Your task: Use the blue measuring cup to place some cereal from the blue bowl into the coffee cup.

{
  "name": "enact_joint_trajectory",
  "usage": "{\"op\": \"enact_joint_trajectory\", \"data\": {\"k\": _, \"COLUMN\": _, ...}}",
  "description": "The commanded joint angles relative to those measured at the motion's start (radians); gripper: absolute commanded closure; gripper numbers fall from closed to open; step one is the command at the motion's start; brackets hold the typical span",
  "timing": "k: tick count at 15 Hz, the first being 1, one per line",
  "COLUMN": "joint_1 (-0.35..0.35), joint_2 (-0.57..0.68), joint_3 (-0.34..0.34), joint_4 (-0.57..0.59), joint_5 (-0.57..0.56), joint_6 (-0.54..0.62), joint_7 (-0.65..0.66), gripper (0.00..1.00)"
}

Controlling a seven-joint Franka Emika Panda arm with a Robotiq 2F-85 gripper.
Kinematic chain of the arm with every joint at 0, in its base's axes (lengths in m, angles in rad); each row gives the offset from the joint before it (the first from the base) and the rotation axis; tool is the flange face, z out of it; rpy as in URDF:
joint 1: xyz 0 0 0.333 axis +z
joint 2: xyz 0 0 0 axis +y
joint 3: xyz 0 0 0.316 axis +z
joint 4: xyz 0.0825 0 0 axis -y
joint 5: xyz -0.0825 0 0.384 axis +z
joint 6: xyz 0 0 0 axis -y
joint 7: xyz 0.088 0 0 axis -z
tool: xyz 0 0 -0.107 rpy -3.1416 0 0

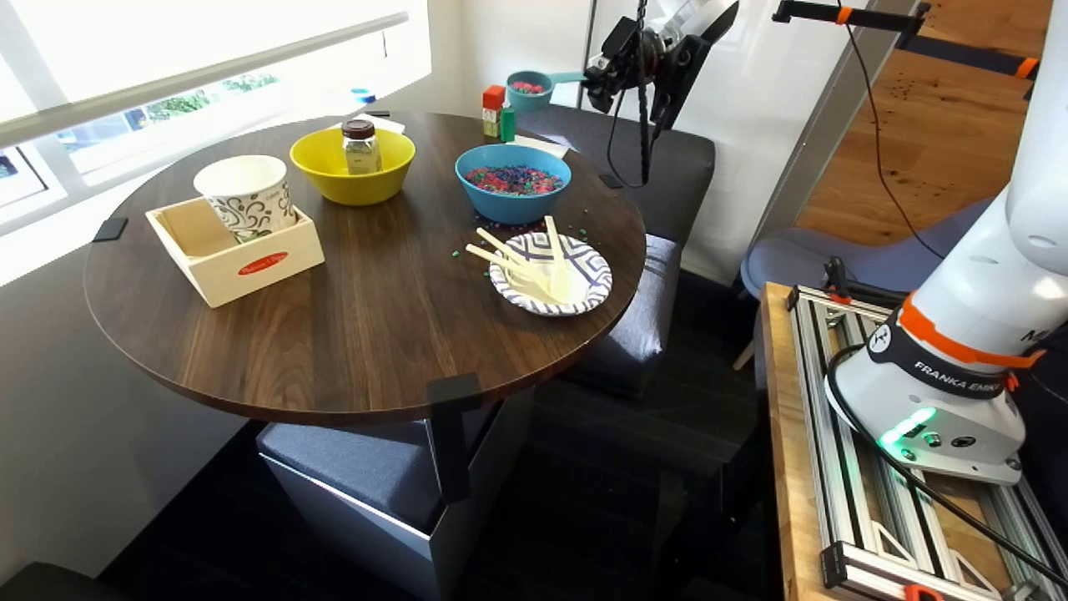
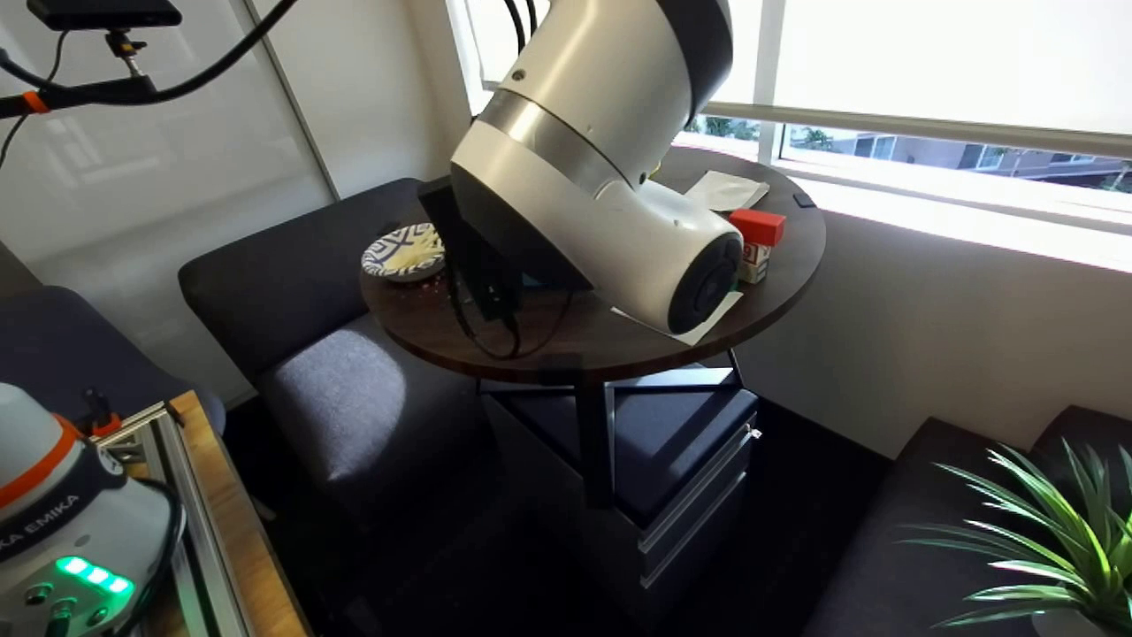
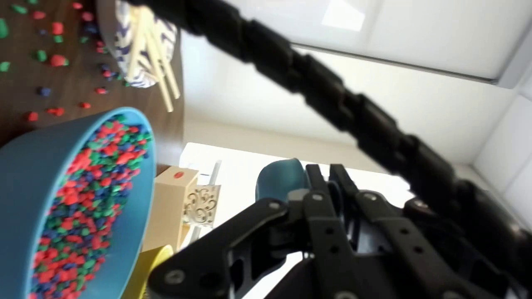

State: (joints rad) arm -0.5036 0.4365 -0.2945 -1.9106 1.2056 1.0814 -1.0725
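The gripper [image 1: 590, 77] clamps the handle [image 1: 567, 77] of the blue measuring cup [image 1: 529, 100], its fingers [image 3: 315, 178] barely parted; cereal [image 1: 527, 87] lies within. From this load, in an exterior view, the coffee cup [image 1: 250, 200], inside the wooden tray [image 1: 219, 284], sits toward eight o'clock, the blue bowl [image 1: 509, 207] toward six. The presumed carry needs a level, unhurried path above the lidded jar [image 1: 361, 154], then tipping only over the coffee cup.
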Motion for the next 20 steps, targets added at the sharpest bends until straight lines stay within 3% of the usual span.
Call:
{"op": "enact_joint_trajectory", "data": {"k": 1, "joint_1": -0.009, "joint_2": 0.012, "joint_3": 0.011, "joint_4": 0.01, "joint_5": 0.056, "joint_6": -0.18, "joint_7": 0.012, "gripper": 0.98}}
{"op": "enact_joint_trajectory", "data": {"k": 5, "joint_1": 0.033, "joint_2": -0.021, "joint_3": 0.009, "joint_4": 0.002, "joint_5": 0.055, "joint_6": -0.274, "joint_7": 0.006, "gripper": 0.98}}
{"op": "enact_joint_trajectory", "data": {"k": 6, "joint_1": 0.001, "joint_2": -0.005, "joint_3": 0.022, "joint_4": 0.003, "joint_5": 0.044, "joint_6": -0.235, "joint_7": 0.002, "gripper": 0.91}}
{"op": "enact_joint_trajectory", "data": {"k": 10, "joint_1": 0.021, "joint_2": -0.018, "joint_3": 0.026, "joint_4": 0.003, "joint_5": 0.044, "joint_6": -0.25, "joint_7": 0.002, "gripper": 0.91}}
{"op": "enact_joint_trajectory", "data": {"k": 11, "joint_1": 0.021, "joint_2": -0.019, "joint_3": 0.025, "joint_4": 0.003, "joint_5": 0.044, "joint_6": -0.25, "joint_7": 0.002, "gripper": 0.98}}
{"op": "enact_joint_trajectory", "data": {"k": 15, "joint_1": 0.091, "joint_2": -0.098, "joint_3": -0.011, "joint_4": -0.023, "joint_5": 0.054, "joint_6": -0.135, "joint_7": 0.087, "gripper": 0.98}}
{"op": "enact_joint_trajectory", "data": {"k": 20, "joint_1": 0.171, "joint_2": -0.181, "joint_3": 0.01, "joint_4": 0.016, "joint_5": 0.053, "joint_6": 0.029, "joint_7": 0.277, "gripper": 0.98}}
